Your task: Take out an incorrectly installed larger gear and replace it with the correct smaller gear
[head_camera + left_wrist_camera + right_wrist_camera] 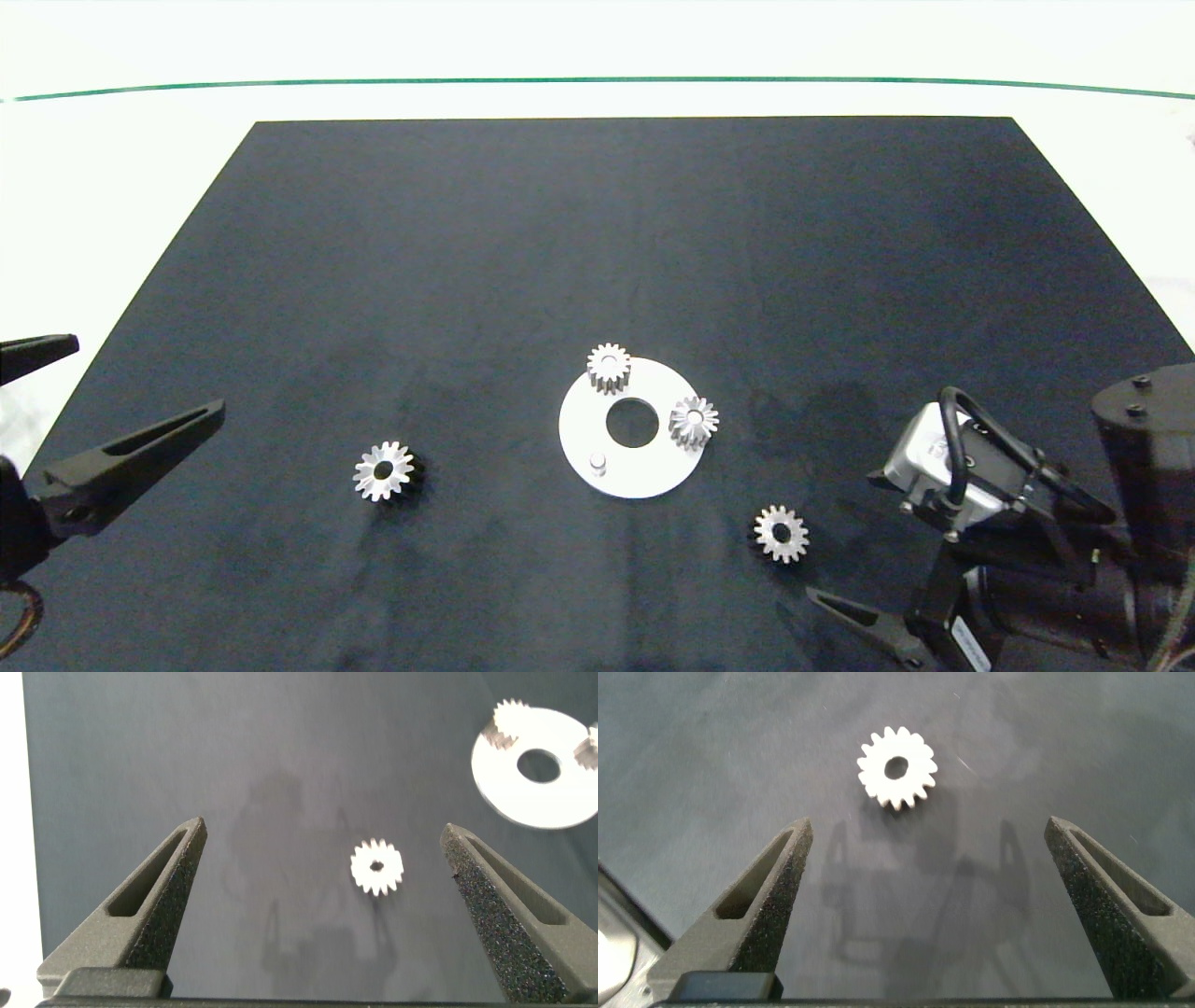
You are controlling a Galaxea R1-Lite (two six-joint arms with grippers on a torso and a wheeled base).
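A lab-style test bench. A dark mat (597,261) covers a white table (112,187). Loose steel gears (383,470) lie around a white disc fixture (644,471) ahead of both grippers.

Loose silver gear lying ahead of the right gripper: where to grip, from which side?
Grip the silver metal spur gear across its toothed rim, coming straight down from above. It lies flat on the black mat, centre hole up, so only opposite tooth flanks offer purchase. The right gripper is open wider than the gear.

A black mat (467,280) covers the white bench (140,168), crossed by a thin green line (597,80). The gears (all silver) include the larger gear (384,471), seemingly dark-sided; the disc (644,467) is white.
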